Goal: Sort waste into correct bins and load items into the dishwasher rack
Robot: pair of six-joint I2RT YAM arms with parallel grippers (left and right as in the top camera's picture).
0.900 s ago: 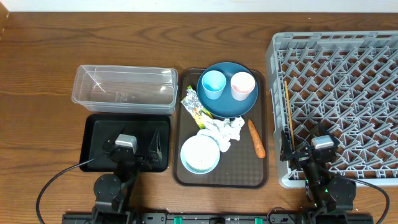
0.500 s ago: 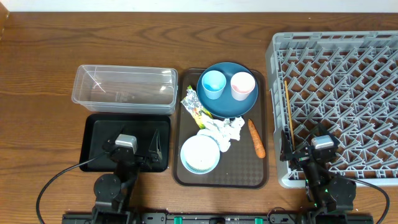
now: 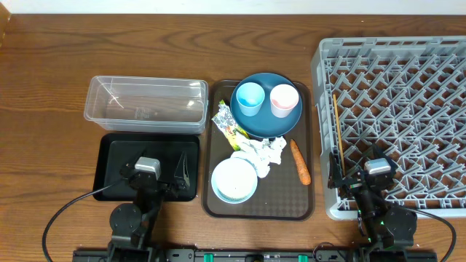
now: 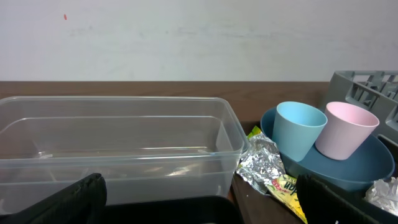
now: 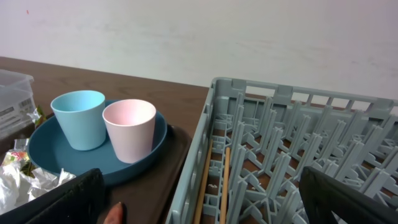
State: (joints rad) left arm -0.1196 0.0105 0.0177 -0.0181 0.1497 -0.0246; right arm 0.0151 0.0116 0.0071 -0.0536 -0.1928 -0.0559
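bench: the brown wooden bench (image 3: 44, 87) carries the lot. Bins sit left, dirty stuff centre, rack right, so I'd guess each arm gets a short reach.
rack: the large square grey plastic dishwasher rack (image 3: 397, 87) is just beside the serving tray, on the right. No dishes in it yet, only thin wooden sticks (image 3: 338, 131) along its left wall.
serving tray: everything to be sorted sits on the flat brown rectangular serving tray (image 3: 258, 204).
tub: the clear plastic rectangular tub (image 3: 145, 80) is left of the tray, far side, with nothing in it.
black tray: the shallow black rectangular tray (image 3: 113, 149) is right in front of the tub, also bare.
plate: the round dark blue plate (image 3: 266, 125) is at the tray's far end, carrying both cups.
arms: the left end effector (image 4: 199, 196) hangs over the black tray and the right end effector (image 5: 200, 190) over the rack's near left corner. Both have fingers spread wide and hold nothing. They look parked to me.
bowl: the whitish pale-blue bowl (image 3: 234, 180) sits upright at the tray's near left.
napkins: the crumpled white paper napkins (image 3: 266, 151) are wedged between plate and bowl.
carrot: the small orange carrot (image 3: 300, 161) lies loose by the tray's right edge.
wrapper: the yellow-green snack wrapper (image 3: 227, 129) is against the plate's left side, with crumpled silver foil (image 4: 258, 163).
cups: the small light blue cup (image 3: 249, 98) and small pink cup (image 3: 284, 100) stand upright side by side. They probably go before the plate can.
rice: can't make it out.
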